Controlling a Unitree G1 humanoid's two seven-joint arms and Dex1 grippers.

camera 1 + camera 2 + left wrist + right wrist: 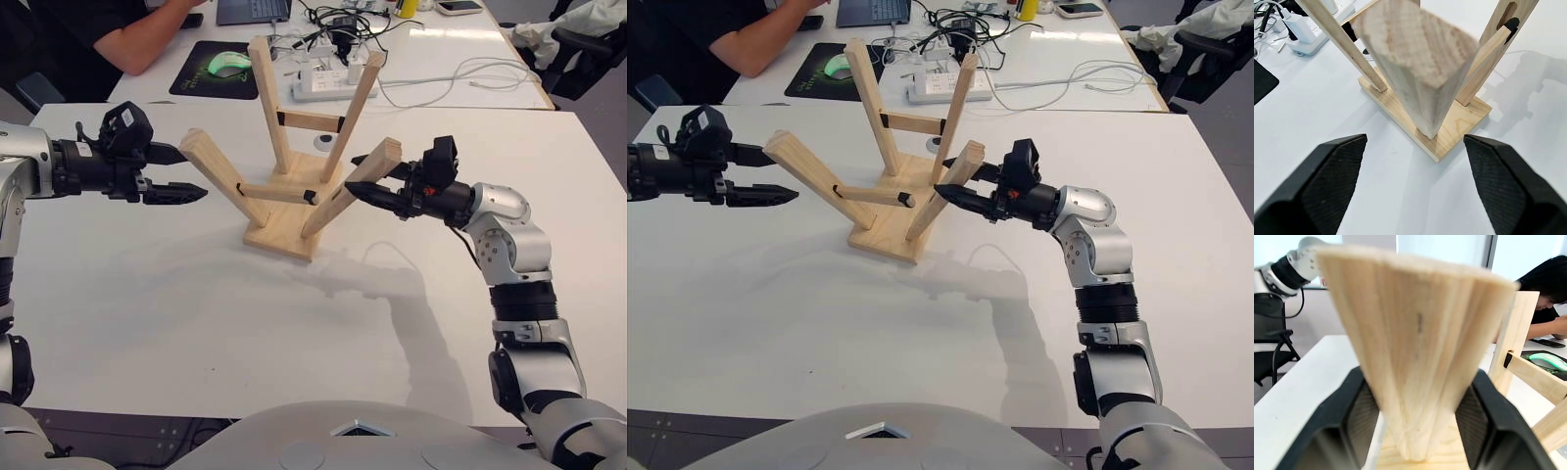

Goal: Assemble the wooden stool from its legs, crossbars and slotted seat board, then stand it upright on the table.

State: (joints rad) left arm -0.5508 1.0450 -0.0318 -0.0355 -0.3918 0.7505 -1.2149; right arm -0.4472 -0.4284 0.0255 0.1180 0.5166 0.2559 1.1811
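Observation:
The wooden stool stands upside down mid-table, its seat board (277, 238) flat on the white top and its legs splayed upward. One crossbar joins the two back legs; the front one is fixed only to the left leg, its right end free. My left gripper (186, 173) is open just left of the left leg's (219, 174) upper end; in the left wrist view that leg end (1418, 63) sits ahead of the gripper (1414, 139), apart from both pads. My right gripper (351, 174) is shut on the right leg (338, 203) near its top, and both pads (1361, 418) press against the wood (1415, 357).
Behind the stool lie a white power strip (328, 83) with tangled cables, a small round disc (323, 142) and a mouse on a black pad (227, 65). A person's arm rests at the far left. Bare table (196, 323) spreads in front.

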